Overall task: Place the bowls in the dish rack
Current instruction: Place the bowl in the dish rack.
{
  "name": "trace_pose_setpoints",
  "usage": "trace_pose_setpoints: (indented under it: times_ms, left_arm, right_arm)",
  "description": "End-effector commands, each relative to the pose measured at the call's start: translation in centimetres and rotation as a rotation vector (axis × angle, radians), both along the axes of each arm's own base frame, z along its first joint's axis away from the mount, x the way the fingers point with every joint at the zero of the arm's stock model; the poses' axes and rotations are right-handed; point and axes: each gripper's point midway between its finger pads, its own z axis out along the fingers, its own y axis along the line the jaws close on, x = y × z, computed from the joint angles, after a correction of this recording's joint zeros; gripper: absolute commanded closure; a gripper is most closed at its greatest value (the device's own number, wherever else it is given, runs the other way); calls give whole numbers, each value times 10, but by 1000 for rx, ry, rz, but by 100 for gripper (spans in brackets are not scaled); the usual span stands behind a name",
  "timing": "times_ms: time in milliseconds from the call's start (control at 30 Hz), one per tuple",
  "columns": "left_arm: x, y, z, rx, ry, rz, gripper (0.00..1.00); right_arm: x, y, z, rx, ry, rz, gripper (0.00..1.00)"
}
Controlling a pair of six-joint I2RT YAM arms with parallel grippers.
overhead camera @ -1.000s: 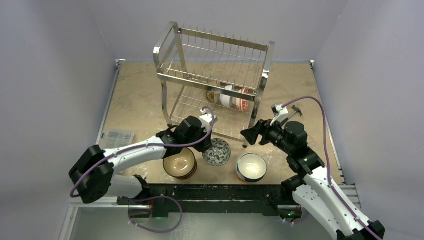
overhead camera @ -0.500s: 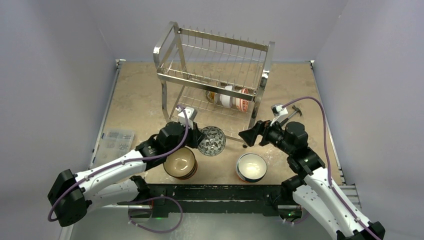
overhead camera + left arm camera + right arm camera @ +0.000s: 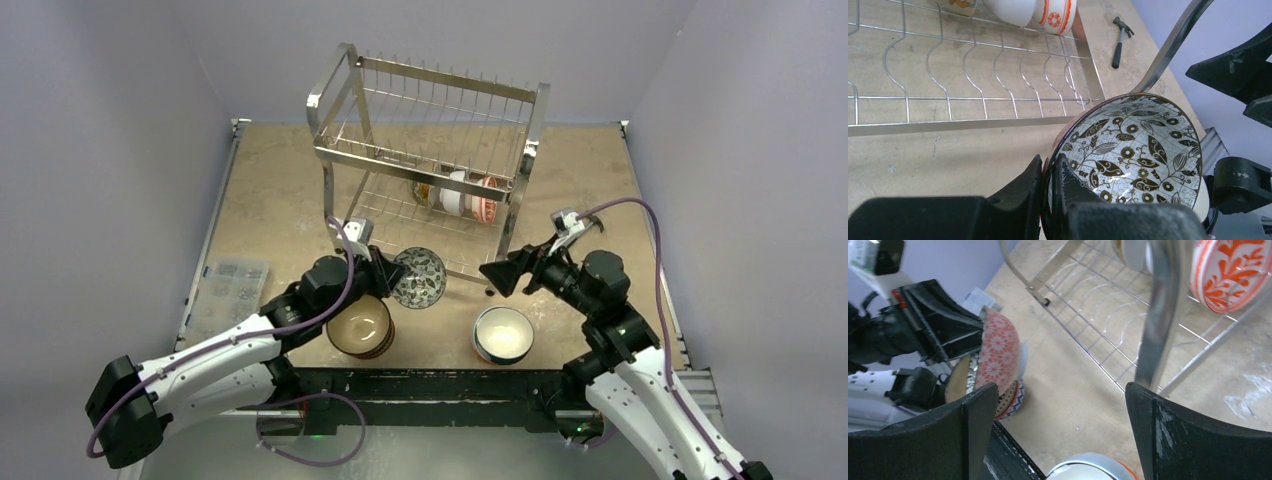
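My left gripper (image 3: 388, 272) (image 3: 1049, 170) is shut on the rim of a bowl (image 3: 419, 278) (image 3: 1133, 145) with a black leaf pattern inside and a red-patterned outside (image 3: 998, 352). It holds the bowl on edge above the table, in front of the dish rack (image 3: 400, 163). The rack's lower tier (image 3: 968, 75) carries three bowls (image 3: 460, 195) at its right end. A tan bowl (image 3: 358, 326) and a white bowl (image 3: 502, 333) sit on the table near the arms. My right gripper (image 3: 497, 272) (image 3: 1060, 390) hangs open and empty over the white bowl (image 3: 1093, 470), facing the held bowl.
A clear packet (image 3: 232, 280) of small parts lies at the table's left edge. A small hammer (image 3: 1120, 42) lies right of the rack. The rack's chrome post (image 3: 1165, 310) stands close in front of my right gripper. A black rail (image 3: 420, 385) runs along the near edge.
The left arm lifted the patterned bowl off the table, tipped it on edge and shifted slightly left. The right gripper opened wider and shifted slightly right.
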Motion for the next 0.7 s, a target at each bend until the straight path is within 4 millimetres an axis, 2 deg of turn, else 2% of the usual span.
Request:
trace_pose_setpoints:
  times_ms: [0,133,300,500,667]
  left_arm:
    - [4,-18,43,-136,-59,-34,100]
    - [3,-39,37,-95,-12,-113,100]
    - [0,-66,27,-52,31,-180,100]
    - [-15,-95,22,77,-1,-183,100]
    - [-21,-107,32,116,-40,-144,100]
  right_arm:
    - [-15,17,24,102,-82,126,1]
    - [-23,30,24,171,-70,209,1]
    - [-31,43,11,220,-10,302,2]
    - [-32,49,-14,226,83,309,3]
    - [-29,50,-37,197,147,288,8]
